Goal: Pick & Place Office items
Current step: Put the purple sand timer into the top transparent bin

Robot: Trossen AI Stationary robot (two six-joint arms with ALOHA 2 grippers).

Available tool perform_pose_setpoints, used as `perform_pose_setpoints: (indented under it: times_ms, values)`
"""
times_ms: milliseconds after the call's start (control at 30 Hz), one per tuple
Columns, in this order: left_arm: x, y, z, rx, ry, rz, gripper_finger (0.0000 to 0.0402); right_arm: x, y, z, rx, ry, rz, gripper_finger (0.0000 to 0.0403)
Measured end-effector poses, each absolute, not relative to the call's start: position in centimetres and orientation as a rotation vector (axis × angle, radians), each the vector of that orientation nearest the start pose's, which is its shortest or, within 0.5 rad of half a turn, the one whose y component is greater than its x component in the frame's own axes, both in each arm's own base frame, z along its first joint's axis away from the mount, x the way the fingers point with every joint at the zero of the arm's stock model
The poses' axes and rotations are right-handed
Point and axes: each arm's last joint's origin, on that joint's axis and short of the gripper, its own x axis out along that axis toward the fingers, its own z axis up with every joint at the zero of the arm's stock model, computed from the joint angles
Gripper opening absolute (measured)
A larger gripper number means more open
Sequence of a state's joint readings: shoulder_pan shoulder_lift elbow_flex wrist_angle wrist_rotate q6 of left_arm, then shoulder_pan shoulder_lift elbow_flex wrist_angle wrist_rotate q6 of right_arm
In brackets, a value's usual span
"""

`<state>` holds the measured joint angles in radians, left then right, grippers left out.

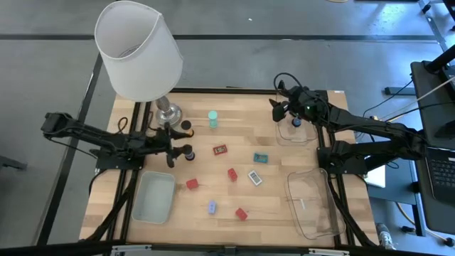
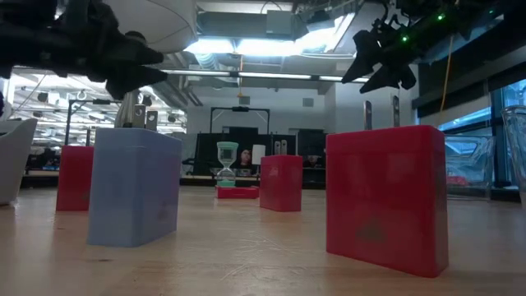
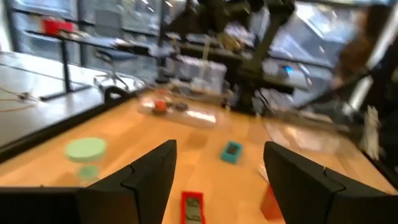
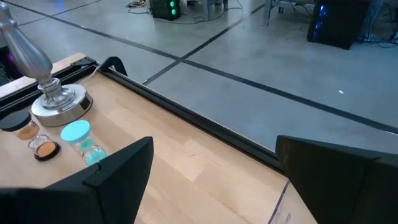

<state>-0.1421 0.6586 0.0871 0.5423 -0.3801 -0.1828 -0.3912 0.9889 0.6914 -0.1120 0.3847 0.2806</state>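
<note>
Small office items lie spread on the wooden table: a teal cylinder (image 1: 212, 119) standing on end, a flat red piece (image 1: 220, 150), a teal piece (image 1: 261, 158), a white piece (image 1: 254, 178), a blue piece (image 1: 212, 207) and red blocks (image 1: 232, 174). My left gripper (image 1: 181, 142) reaches in level from the table's left, beside the lamp base, and is open with nothing between its fingers (image 3: 149, 180). The flat red piece (image 3: 193, 208) lies just ahead of it. My right gripper (image 1: 281, 107) hangs open over the far right of the table, holding nothing (image 4: 211, 180).
A big white-shaded lamp (image 1: 138, 50) stands at the far left on a metal base (image 1: 168, 112), with short dark cylinders (image 1: 186, 126) beside it. A frosted tray (image 1: 154, 197) lies near left. Clear trays sit at far right (image 1: 293, 134) and near right (image 1: 313, 206).
</note>
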Motion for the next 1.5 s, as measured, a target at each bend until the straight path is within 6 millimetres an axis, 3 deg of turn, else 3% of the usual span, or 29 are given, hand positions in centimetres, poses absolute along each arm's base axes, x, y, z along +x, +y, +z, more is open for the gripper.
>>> perform_pose_setpoints:
  times_ms: [233,567,1067,1300,1500]
  values:
    - [16.3,-1.7,18.0,-0.029,0.128,0.085,0.0238,20.0,-9.4,26.4,0.264,0.352,-0.817,0.0342]
    - [16.0,-1.4,15.7,-0.065,0.39,0.205,0.0238,21.3,-9.9,24.2,0.289,0.455,-0.826,0.0342]
    - [15.8,-1.1,15.3,0.009,0.444,0.286,0.0237,22.0,-10.2,23.3,0.29,0.484,-0.833,0.0342]
    - [16.1,-1.1,16.1,0.04,0.353,0.276,0.0237,22.0,-10.2,23.3,0.29,0.484,-0.833,0.0342]
    - [15.8,-1.1,15.4,0.009,0.423,0.288,0.0237,22.0,-10.2,23.3,0.29,0.484,-0.833,0.0342]
